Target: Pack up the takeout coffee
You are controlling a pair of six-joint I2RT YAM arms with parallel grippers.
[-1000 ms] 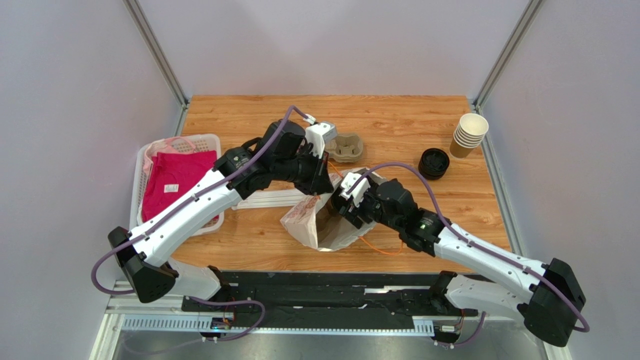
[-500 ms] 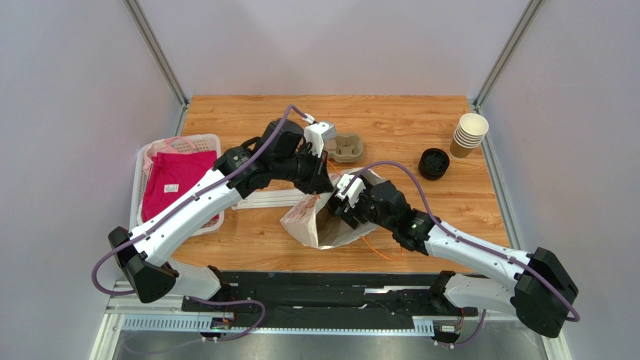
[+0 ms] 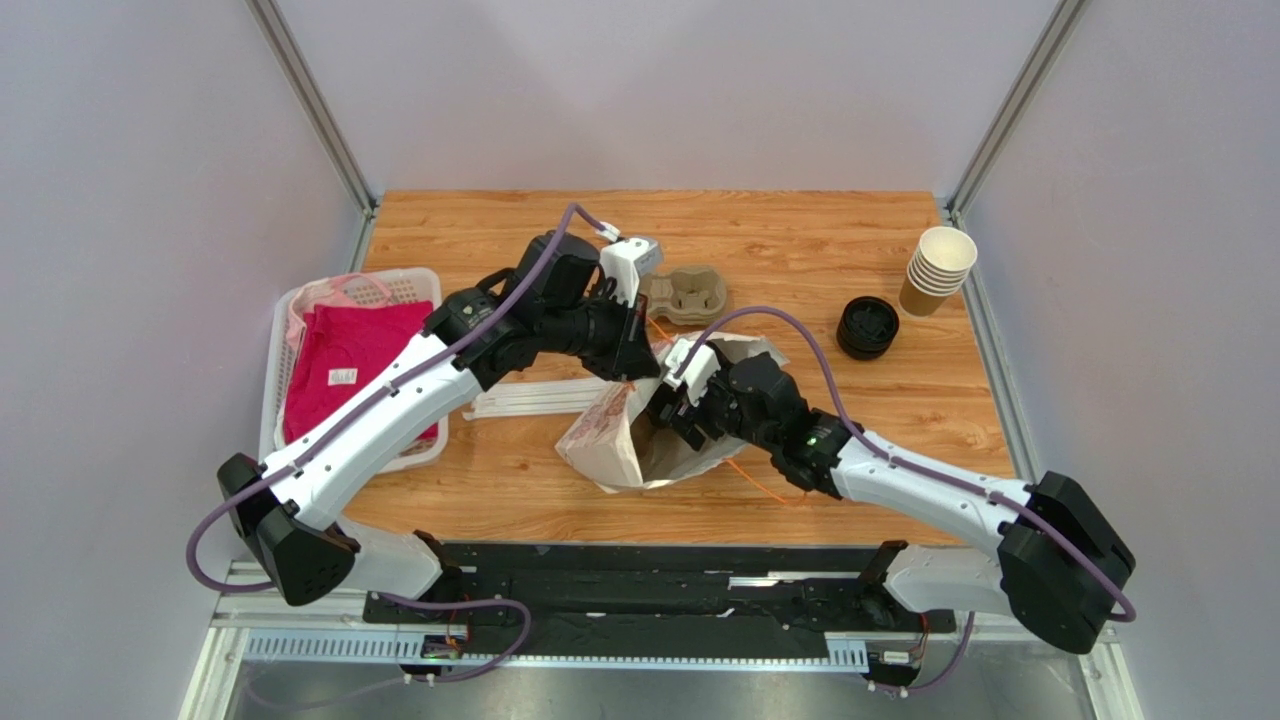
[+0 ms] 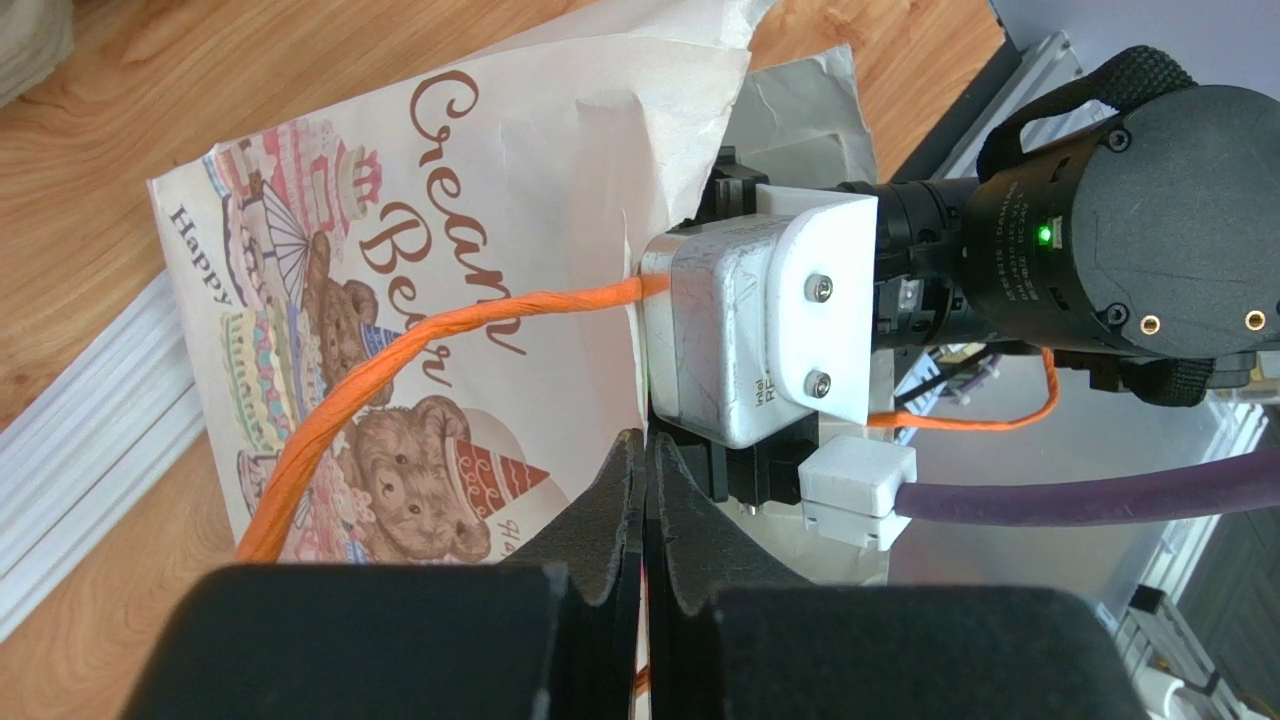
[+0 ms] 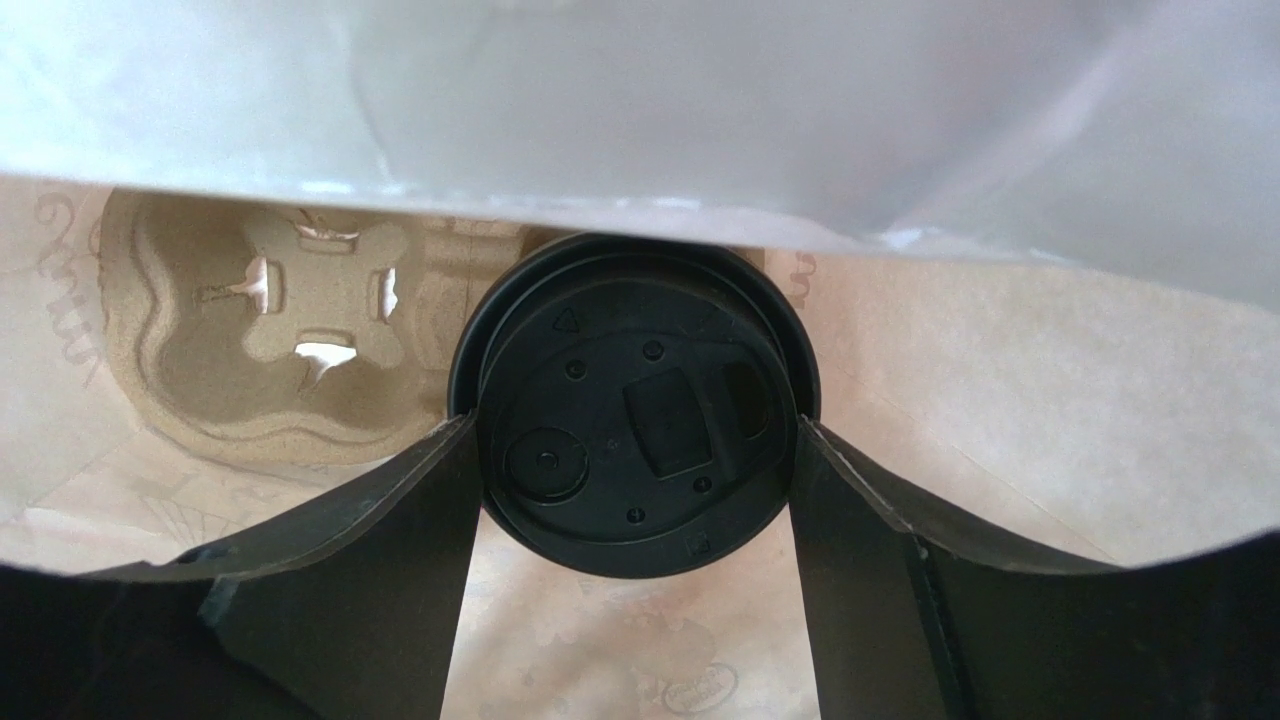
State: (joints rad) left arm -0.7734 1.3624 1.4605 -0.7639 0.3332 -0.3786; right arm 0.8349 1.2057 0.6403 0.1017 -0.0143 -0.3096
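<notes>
Bag [image 5: 962, 375] interior: right fingers [image 5: 376, 555] clamp takeout coffee [image 5: 634, 425], cup carrier [image 5: 226, 353] at its 9 o'clock; left fingers [image 4: 613, 518] pinched shut on bag's paper rim.

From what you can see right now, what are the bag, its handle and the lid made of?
The bag looks like thin matte paper: creased, printed with bears. Its handle is probably twisted orange paper cord, given the spiral ridges. The coffee lid seems smooth, slightly glossy black plastic with moulded marks.

overhead, 2 wrist close-ups on bag [image 3: 601, 438]
</notes>
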